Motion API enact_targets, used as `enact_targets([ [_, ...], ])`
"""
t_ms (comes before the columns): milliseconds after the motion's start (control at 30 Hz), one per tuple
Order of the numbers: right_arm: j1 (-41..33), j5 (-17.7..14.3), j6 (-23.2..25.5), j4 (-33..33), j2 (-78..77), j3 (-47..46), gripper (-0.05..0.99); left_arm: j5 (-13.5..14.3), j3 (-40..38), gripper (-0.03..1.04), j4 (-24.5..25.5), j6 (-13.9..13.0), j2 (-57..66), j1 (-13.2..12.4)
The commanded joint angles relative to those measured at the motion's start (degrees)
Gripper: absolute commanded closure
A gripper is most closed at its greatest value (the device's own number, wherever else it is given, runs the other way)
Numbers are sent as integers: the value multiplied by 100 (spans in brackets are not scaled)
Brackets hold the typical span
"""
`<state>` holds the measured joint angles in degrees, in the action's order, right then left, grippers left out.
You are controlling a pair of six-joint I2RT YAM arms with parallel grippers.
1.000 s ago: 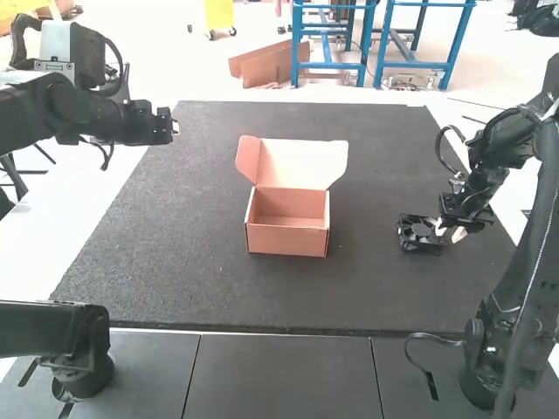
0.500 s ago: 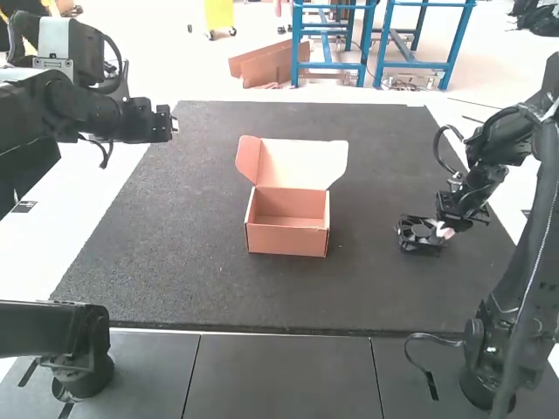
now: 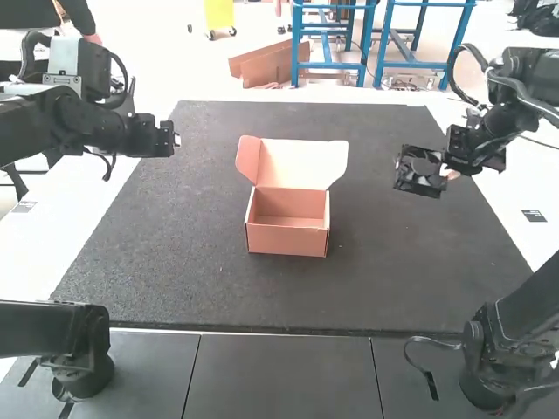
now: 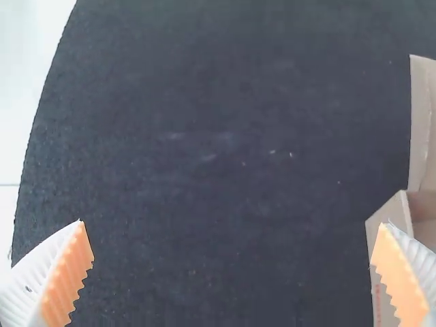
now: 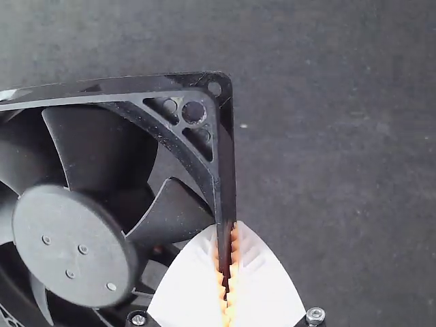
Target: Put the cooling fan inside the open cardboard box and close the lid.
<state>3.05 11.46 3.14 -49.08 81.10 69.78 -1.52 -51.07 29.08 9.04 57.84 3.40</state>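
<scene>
Setting: robotics lab or test workshop, bench station. Evidence: two black jointed robot arms, the left arm (image 3: 70, 122) and the right arm (image 3: 515, 74), standing at opposite sides of one table (image 3: 279, 375); each arm rises from a heavy round base, left base (image 3: 79, 367) and right base (image 3: 493, 384), at the near edge; tabletop of dark flat panels; black rubber mat (image 3: 175, 227) laid over it as work surface; left gripper (image 4: 231, 230) with white ribbed fingers (image 4: 65, 279) faced with orange toothed pads.
</scene>
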Motion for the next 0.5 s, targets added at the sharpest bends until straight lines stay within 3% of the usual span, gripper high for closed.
enact_targets([
  [0,-692,190,1049,-163,-393,370,94,2,88,4,-104,-113,-142,38],
  [133,-1658,181,1972,-497,-490,634,94,2,229,4,-192,-192,-168,38],
  [300,-2555,181,2683,-638,-595,818,94,2,290,4,-219,-262,-186,38],
  [467,-3249,-92,2859,-682,-516,844,94,2,282,4,-245,-262,-195,38],
])
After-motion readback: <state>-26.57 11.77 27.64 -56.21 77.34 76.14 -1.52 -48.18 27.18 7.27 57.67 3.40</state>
